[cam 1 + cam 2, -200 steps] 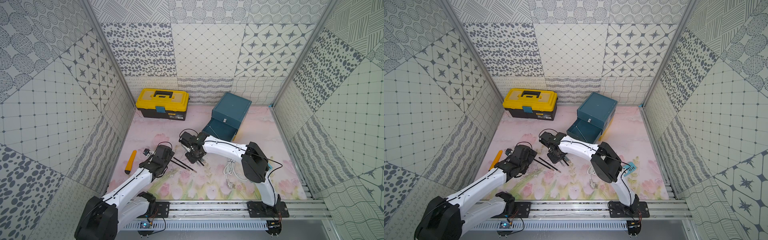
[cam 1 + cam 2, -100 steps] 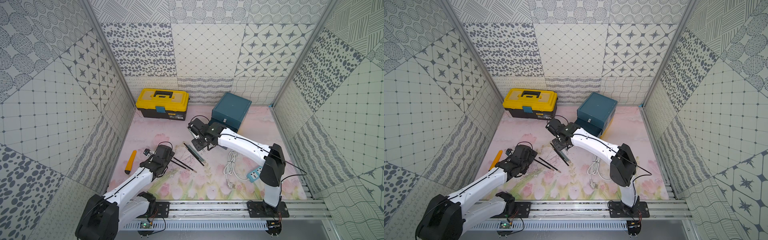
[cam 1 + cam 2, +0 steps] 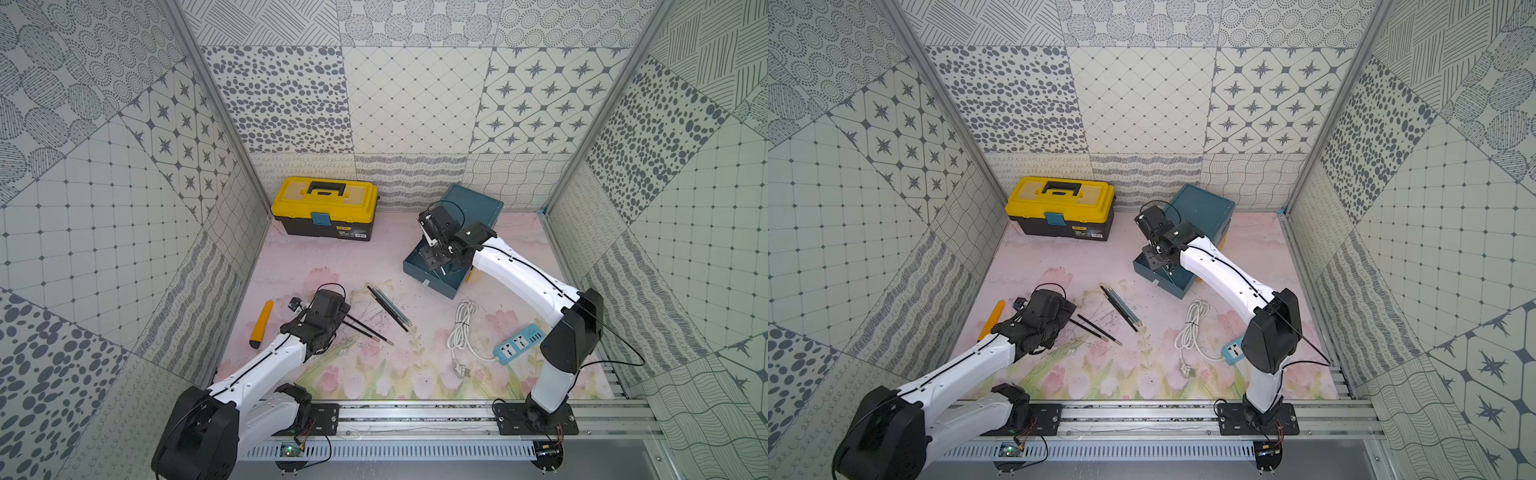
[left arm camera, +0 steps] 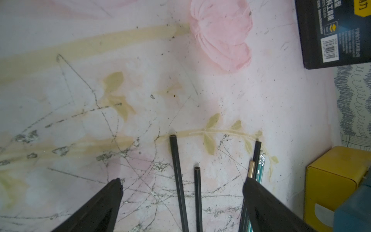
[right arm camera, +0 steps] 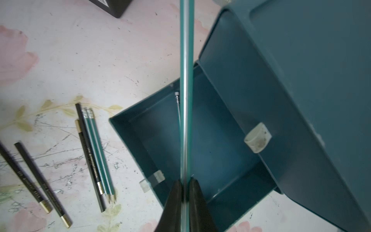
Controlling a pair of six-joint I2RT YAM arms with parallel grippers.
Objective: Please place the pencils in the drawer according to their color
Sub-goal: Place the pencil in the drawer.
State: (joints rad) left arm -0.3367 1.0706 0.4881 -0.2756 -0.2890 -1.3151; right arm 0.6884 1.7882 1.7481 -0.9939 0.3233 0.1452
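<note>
The teal drawer (image 3: pixel 473 208) chest stands at the back right, with one teal drawer (image 5: pixel 138 130) pulled out. My right gripper (image 5: pixel 185 181) is shut on a teal pencil (image 5: pixel 185 80) and hangs over that open drawer, seen in both top views (image 3: pixel 440 266) (image 3: pixel 1163 262). Another thin pencil (image 5: pixel 177 100) lies inside it. My left gripper (image 4: pixel 182 181) stands open just above two black pencils (image 4: pixel 177 170) on the mat. A bundle of dark and teal pencils (image 3: pixel 388 305) lies mid-mat, with two teal ones (image 5: pixel 98 152) among them.
A yellow-and-black toolbox (image 3: pixel 326 212) stands at the back left. An orange tool (image 3: pixel 262 322) lies by the left wall. A coiled white cable (image 3: pixel 461 332) and a blue power strip (image 3: pixel 519 345) lie at the right front.
My right arm has carried the teal pencil from the middle of the mat back and right, to above the open drawer. The left arm has stayed where it was, open.
</note>
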